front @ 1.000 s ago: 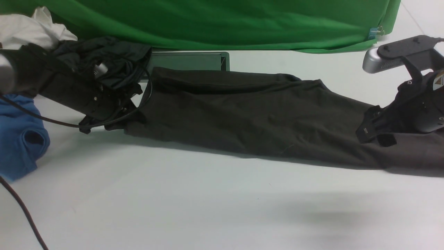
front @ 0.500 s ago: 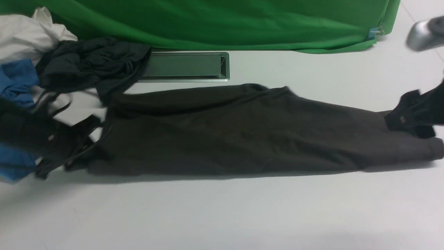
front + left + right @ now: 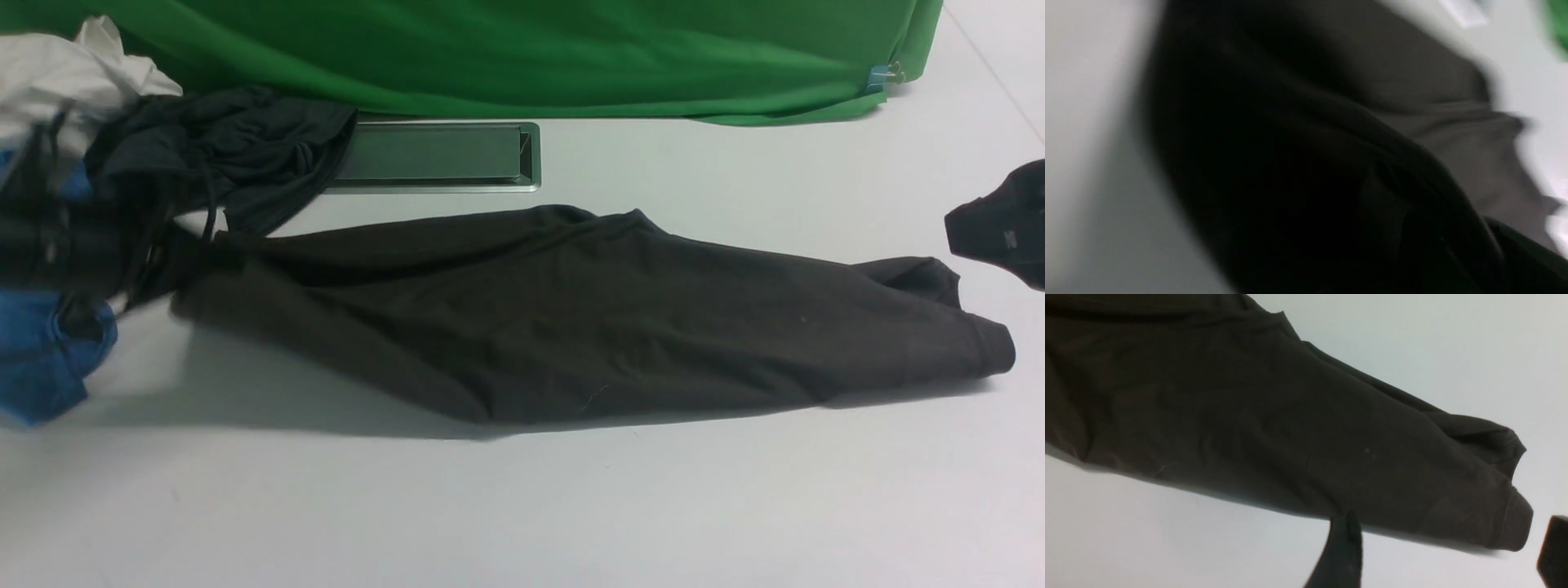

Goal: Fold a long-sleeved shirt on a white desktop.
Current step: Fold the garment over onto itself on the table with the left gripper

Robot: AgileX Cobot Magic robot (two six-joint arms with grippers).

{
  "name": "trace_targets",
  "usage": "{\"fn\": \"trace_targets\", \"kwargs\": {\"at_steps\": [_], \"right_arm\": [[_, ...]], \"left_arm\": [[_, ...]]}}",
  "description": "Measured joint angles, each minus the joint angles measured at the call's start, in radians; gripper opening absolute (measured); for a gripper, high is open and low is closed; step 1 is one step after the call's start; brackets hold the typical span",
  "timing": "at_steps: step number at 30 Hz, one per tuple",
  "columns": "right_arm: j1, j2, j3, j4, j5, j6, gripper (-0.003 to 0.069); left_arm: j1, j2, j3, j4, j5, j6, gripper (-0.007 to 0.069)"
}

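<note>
The long-sleeved shirt [image 3: 588, 318], very dark brownish-black, lies stretched across the white desktop [image 3: 522, 506] from left to right. Its left end is raised off the table and runs into my motion-blurred left gripper [image 3: 155, 269], which is shut on it. In the left wrist view only blurred dark cloth [image 3: 1298, 155] shows and the jaws are hidden. The cuffed right end [image 3: 984, 347] rests on the table. My right gripper [image 3: 992, 229] hangs open at the far right, apart from the shirt. In the right wrist view its fingers [image 3: 1345, 551] stand wide with the cuff [image 3: 1515, 522] beyond them.
A pile of clothes sits at the back left: a white garment [image 3: 65, 73], a slate-grey garment [image 3: 220, 147] and a bright blue shirt [image 3: 41, 351]. A silver hatch [image 3: 433, 155] is set into the table behind the shirt, before the green backdrop [image 3: 531, 49].
My left gripper has dragged the shirt's left end leftward, shifting the whole shirt left. My right gripper has drawn away from the shirt's right end toward the right edge; the cuff now lies uncovered.
</note>
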Motion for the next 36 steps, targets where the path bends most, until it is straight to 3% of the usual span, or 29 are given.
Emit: {"fn": "trace_targets", "kwargs": {"at_steps": [3, 5, 6, 10, 14, 15, 16, 18, 20, 21, 22, 23, 27, 30, 31, 32, 36], "right_arm": [[0.0, 0.0, -0.006, 0.001, 0.005, 0.0, 0.058], [0.0, 0.0, -0.037, 0.001, 0.008, 0.002, 0.058], [0.0, 0.0, -0.041, 0.001, 0.008, 0.002, 0.058], [0.0, 0.0, -0.117, 0.01, 0.017, 0.002, 0.058], [0.0, -0.01, -0.156, 0.01, 0.051, 0.002, 0.058], [0.0, -0.011, -0.156, 0.01, 0.052, 0.002, 0.058], [0.0, -0.02, -0.157, 0.01, 0.064, 0.003, 0.058], [0.0, -0.033, -0.159, 0.01, 0.081, 0.002, 0.058], [0.0, -0.045, -0.159, 0.01, 0.096, 0.001, 0.058], [0.0, -0.048, -0.159, 0.01, 0.098, 0.001, 0.058], [0.0, -0.054, -0.159, 0.01, 0.11, 0.0, 0.058], [0.0, -0.055, -0.159, 0.01, 0.11, 0.0, 0.058], [0.0, -0.061, -0.159, 0.01, 0.127, -0.004, 0.058], [0.014, -0.061, -0.159, 0.01, 0.124, -0.012, 0.058], [0.016, -0.061, -0.159, 0.01, 0.122, -0.012, 0.058], [0.026, -0.061, -0.159, 0.01, 0.107, -0.017, 0.058], [0.05, -0.064, -0.167, 0.01, 0.046, -0.023, 0.058]], "left_arm": [[-0.093, 0.0, -0.113, -0.008, 0.005, -0.014, 0.0112], [-0.246, 0.017, -0.248, -0.008, -0.039, -0.046, 0.0112], [-0.259, 0.019, -0.259, -0.008, -0.049, -0.049, 0.0112], [-0.563, 0.152, -0.519, -0.01, -0.144, -0.079, 0.0112], [-0.845, 0.428, -0.854, -0.02, -0.234, -0.121, 0.0112], [-0.845, 0.428, -0.854, -0.021, -0.234, -0.121, 0.0112], [-0.931, 0.541, -0.996, -0.022, -0.256, -0.136, 0.0112], [-1.015, 0.707, -1.151, -0.004, -0.27, -0.147, 0.0112], [-1.09, 0.877, -1.317, 0.07, -0.27, -0.23, 0.0115], [-1.096, 0.891, -1.331, 0.078, -0.27, -0.23, 0.0115], [-1.129, 1.002, -1.44, 0.145, -0.252, -0.331, 0.0132], [-1.131, 1.013, -1.451, 0.16, -0.249, -0.341, 0.0135], [-1.135, 1.126, -1.604, 0.245, -0.177, -0.45, 0.0257], [-1.125, 1.121, -1.679, 0.286, -0.105, -0.467, 0.0459], [-1.125, 1.119, -1.683, 0.288, -0.105, -0.467, 0.0471], [-1.121, 1.1, -1.712, 0.311, -0.054, -0.469, 0.058], [-1.091, 1.035, -1.79, 0.387, 0.096, -0.476, 0.0676]]}}
